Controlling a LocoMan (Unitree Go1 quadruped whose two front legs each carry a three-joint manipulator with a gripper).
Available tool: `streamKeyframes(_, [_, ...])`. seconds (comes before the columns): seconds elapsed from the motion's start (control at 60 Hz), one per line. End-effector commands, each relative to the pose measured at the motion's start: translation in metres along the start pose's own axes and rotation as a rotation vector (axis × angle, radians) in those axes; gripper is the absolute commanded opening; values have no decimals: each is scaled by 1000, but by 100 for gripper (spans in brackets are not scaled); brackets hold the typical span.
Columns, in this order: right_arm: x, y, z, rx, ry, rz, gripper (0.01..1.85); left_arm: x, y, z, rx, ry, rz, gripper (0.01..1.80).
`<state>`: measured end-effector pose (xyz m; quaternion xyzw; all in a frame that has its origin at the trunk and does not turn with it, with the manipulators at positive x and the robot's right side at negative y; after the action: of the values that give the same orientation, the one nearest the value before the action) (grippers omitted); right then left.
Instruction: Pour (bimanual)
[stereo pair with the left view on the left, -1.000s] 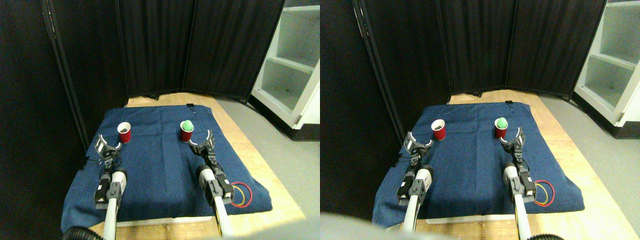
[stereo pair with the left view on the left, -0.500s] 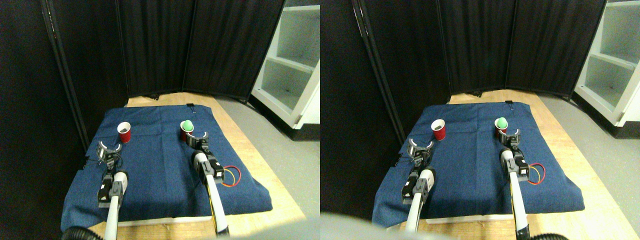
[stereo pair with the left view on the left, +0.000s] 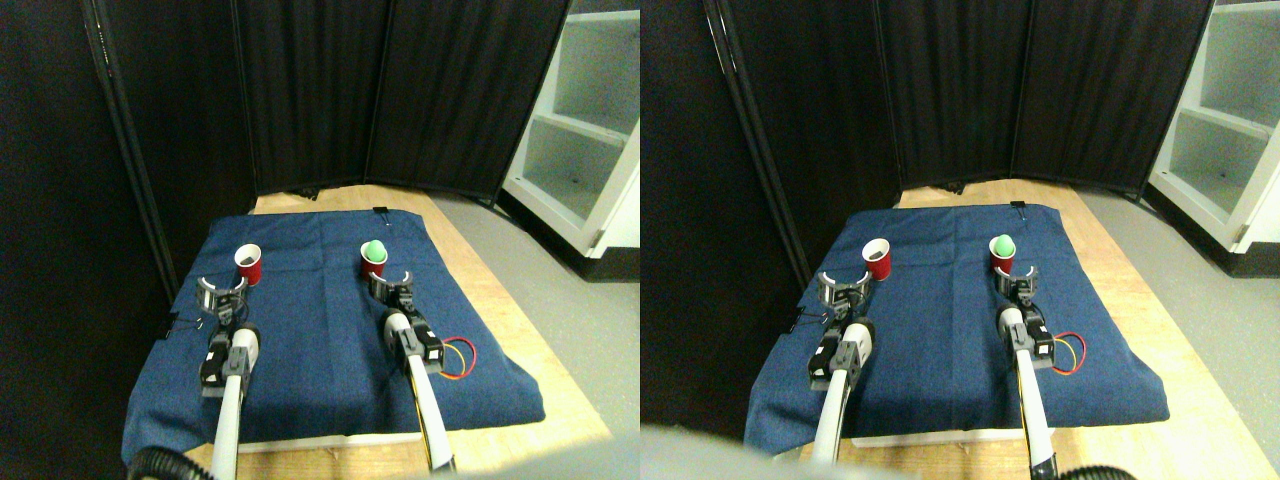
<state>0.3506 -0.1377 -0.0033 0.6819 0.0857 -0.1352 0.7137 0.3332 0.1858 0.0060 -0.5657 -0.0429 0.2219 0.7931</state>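
Note:
Two red cups stand on a blue cloth (stereo pair with the left view on the left: 320, 300). The left red cup (stereo pair with the left view on the left: 248, 266) is dark inside. The right red cup (stereo pair with the left view on the left: 374, 262) has a green ball (stereo pair with the left view on the left: 375, 250) sitting in its mouth. My left gripper (stereo pair with the left view on the left: 221, 289) is open, just short of the left cup and slightly to its left. My right gripper (stereo pair with the left view on the left: 390, 281) is open too, its curved fingers right at the near side of the right cup, not closed around it.
The cloth covers a low wooden platform (stereo pair with the left view on the left: 500, 300). Black curtains hang behind and to the left. A white shelf unit (stereo pair with the left view on the left: 590, 130) stands at the right. Red and yellow cable loops (stereo pair with the left view on the left: 460, 357) lie on the cloth near my right arm.
Both arms have reached forward. The right gripper swung left and closed in on the cup with the green ball. The left gripper moved right toward the other cup.

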Motion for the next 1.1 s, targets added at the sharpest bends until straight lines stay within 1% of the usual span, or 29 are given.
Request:
streamKeyframes(0.017, [3, 8, -6, 13, 1, 41, 76, 6, -3, -8, -23, 6, -7, 79])
streamKeyframes(0.167, [5, 8, -8, -3, 6, 48, 80, 12, -4, -16, -58, 9, 11, 78])
streamKeyframes(0.25, [7, 8, -8, -2, 11, 50, 81, 15, -4, -22, -75, 13, 22, 77])
streamKeyframes(0.35, [9, 9, -6, -1, 16, 58, 81, 20, -2, -28, -91, 16, 25, 73])
streamKeyframes(0.383, [11, 10, -5, 4, 23, 69, 79, 23, 0, -30, -111, 26, 32, 72])
streamKeyframes(0.4, [12, 10, -5, 8, 23, 70, 79, 24, 1, -31, -120, 34, 34, 73])
streamKeyframes(0.467, [12, 11, -5, 13, 20, 67, 79, 27, 3, -33, -130, 39, 36, 77])
streamKeyframes(0.517, [12, 11, -5, 9, 23, 63, 79, 31, 5, -35, -158, 56, 40, 79])
streamKeyframes(0.633, [14, 11, -5, -9, 22, 59, 78, 35, 7, -39, -173, 47, 47, 76])
streamKeyframes(0.7, [15, 10, -6, 13, 22, 39, 77, 38, 7, -42, -170, 41, 44, 76])
streamKeyframes(0.8, [18, 9, -7, 27, 24, 29, 81, 40, 7, -44, -176, 41, 45, 77])
streamKeyframes(0.85, [19, 9, -7, 31, 28, 27, 80, 42, 6, -45, -178, 32, 51, 80])
streamKeyframes(0.95, [23, 9, -7, 9, 30, 23, 79, 45, 7, -47, -190, 33, 61, 79])
streamKeyframes(1.1, [29, 8, -11, 5, 24, 0, 83, 47, 7, -50, -213, 29, 75, 83])
